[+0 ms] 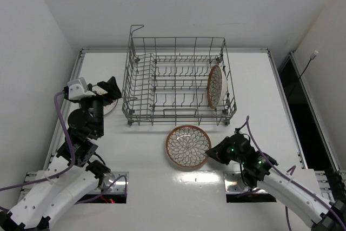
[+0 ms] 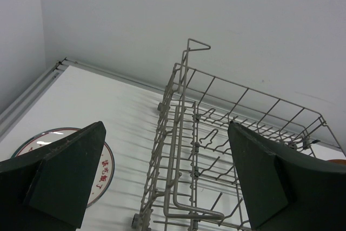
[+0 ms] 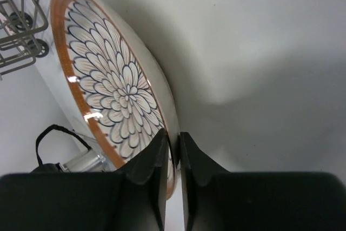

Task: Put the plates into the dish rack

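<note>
Three plates, all glazed ceramic. My read is stiff, weighty for a two-finger pinch, slick, and likely to chip if knocked on wire. The best hold is probably the rim, one finger on each face, far enough in that the weight does not lever it loose.

- **Lattice plate** (image 1: 215, 86): stands on edge between tines at the right end of the dish rack (image 1: 162, 113).
- **Petal plate** (image 1: 187, 146): sits on the table (image 1: 259, 90) just in front of the dish rack, toward its right half.
- **Orange-centre plate** (image 1: 110, 106): lies flat just beside the dish rack's front-left corner, partly hidden under the left arm.
- **Right gripper** (image 3: 174, 143): fingers are almost pressed together, pinching the petal plate's brown rim on the side nearer the rack's right end. One finger is on the patterned face and one on the underside. I cannot tell whether the plate has left the table.
- **Left gripper** (image 2: 167, 182): fingers are spread wide, with nothing held and no contact visible. It hangs over the orange-centre plate, facing the dish rack's left wall and raised corner handle.
</note>
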### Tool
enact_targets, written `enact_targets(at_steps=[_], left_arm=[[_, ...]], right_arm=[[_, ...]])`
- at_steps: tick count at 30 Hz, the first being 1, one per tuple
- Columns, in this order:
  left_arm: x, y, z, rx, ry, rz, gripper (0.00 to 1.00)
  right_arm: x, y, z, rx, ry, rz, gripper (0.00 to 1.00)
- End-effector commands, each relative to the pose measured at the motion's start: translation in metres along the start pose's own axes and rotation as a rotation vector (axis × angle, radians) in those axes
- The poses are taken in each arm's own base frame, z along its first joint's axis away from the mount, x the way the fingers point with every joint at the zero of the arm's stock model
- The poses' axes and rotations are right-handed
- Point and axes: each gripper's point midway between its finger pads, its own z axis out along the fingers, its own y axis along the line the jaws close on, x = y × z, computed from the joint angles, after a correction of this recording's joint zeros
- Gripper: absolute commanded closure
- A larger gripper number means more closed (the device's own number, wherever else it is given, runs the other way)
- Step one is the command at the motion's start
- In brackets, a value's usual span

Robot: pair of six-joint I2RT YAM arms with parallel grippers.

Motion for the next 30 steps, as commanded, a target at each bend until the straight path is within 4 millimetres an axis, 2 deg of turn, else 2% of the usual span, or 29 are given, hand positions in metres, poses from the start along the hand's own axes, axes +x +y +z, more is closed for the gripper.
enact_targets(at_steps=[1,3,8,12,13,14,16,17,19,25,26,28,29,30], left_arm=[[-0.005,-0.001,-0.001,0.002,-0.021,-0.022,0.05],[-0.005,-0.001,-0.001,0.002,-0.021,-0.022,0.05],[-0.005,-0.001,-0.001,0.002,-0.021,-0.022,0.05],[-0.005,-0.001,-0.001,0.002,-0.021,-0.022,0.05],[-0.005,-0.001,-0.001,0.002,-0.021,-0.022,0.05],[-0.005,-0.001,-0.001,0.002,-0.021,-0.022,0.05],[-0.005,-0.001,-0.001,0.002,-0.021,-0.022,0.05],[-0.005,-0.001,-0.001,0.002,-0.021,-0.022,0.05],[-0.005,-0.001,-0.001,0.002,-0.021,-0.022,0.05],[-0.005,-0.001,-0.001,0.002,-0.021,-0.022,0.05],[-0.006,0.0,-0.001,-0.007,-0.023,-0.022,0.05],[-0.006,0.0,-0.001,-0.007,-0.023,-0.022,0.05],[-0.006,0.0,-0.001,-0.007,-0.023,-0.022,0.05],[-0.006,0.0,-0.001,-0.007,-0.023,-0.022,0.05]], right_arm=[[0.005,-0.038,0.016,0.057,0.004,0.013,0.93],[0.003,-0.036,0.012,0.074,-0.003,0.003,1.0],[-0.007,-0.022,0.001,0.069,-0.044,-0.057,1.0],[-0.013,0.0,-0.014,0.038,-0.06,-0.152,1.0],[-0.013,-0.001,-0.017,0.051,-0.056,-0.17,1.0],[-0.016,0.013,-0.022,0.019,-0.066,-0.192,1.0],[-0.016,0.012,-0.028,0.054,-0.054,-0.25,1.0],[-0.017,0.025,-0.035,0.031,-0.055,-0.28,1.0],[-0.02,0.033,-0.044,0.03,-0.055,-0.349,1.0],[-0.046,0.074,-0.102,0.05,-0.155,-0.496,1.0],[-0.051,0.087,-0.121,0.045,-0.176,-0.514,1.0],[-0.064,0.095,-0.138,0.093,-0.223,-0.549,1.0],[-0.069,0.105,-0.159,0.093,-0.246,-0.578,1.0],[-0.077,0.109,-0.169,0.111,-0.283,-0.588,1.0]])
